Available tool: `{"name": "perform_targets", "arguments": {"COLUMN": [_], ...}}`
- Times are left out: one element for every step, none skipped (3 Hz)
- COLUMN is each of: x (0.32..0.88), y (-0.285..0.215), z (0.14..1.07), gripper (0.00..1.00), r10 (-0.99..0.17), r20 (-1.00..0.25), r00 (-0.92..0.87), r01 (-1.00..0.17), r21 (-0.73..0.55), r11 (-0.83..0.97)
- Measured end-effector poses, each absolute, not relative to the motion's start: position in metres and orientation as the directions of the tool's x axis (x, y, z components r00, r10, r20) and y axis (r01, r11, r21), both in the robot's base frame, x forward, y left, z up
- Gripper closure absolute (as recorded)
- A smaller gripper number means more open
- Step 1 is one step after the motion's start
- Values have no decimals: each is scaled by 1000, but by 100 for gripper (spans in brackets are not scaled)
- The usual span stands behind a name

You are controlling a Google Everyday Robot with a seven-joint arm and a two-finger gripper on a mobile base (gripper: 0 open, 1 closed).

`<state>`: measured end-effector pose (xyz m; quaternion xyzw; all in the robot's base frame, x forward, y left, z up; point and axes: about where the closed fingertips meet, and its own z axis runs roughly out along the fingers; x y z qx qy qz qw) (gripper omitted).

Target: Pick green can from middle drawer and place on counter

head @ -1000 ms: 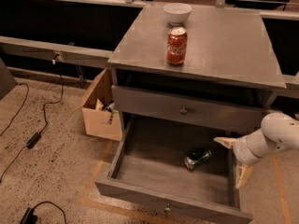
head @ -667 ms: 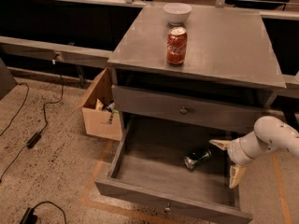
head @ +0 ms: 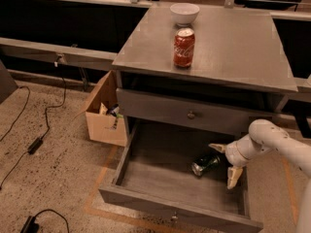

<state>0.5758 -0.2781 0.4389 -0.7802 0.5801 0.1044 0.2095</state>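
The green can (head: pixel 205 163) lies on its side on the floor of the open middle drawer (head: pixel 160 178), towards the right. My gripper (head: pixel 225 161) hangs over the drawer's right part, just right of the can, open, with one fingertip (head: pixel 216 147) beyond the can and the other (head: pixel 233 177) nearer the front. It is not touching the can. The counter (head: pixel 233 47) is the grey top of the cabinet above.
A red cola can (head: pixel 184 47) and a white bowl (head: pixel 184 13) stand on the counter's left half. A closed drawer front with a knob (head: pixel 191 114) sits above the open drawer. A cardboard box (head: pixel 103 114) and cables (head: pixel 34 144) are on the floor at left.
My gripper has moved left across the drawer towards the can. The can has not moved.
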Motion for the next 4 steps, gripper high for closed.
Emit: {"name": "perform_targets", "arguments": {"x": [583,584,583,584], "y": [-270,-262,-253,-242], "z": [429,432,424,409], "gripper": [0,0,0,0], "r10": [-876,-898,-904,-892], "r20": [-370,-273,-175,-109], "r00": [309,345,390,440], "r01": [-945,-922,-886,-856], "r21": [-222,-280,-339,-353], "r11": [-239,-269,-316,-379]}}
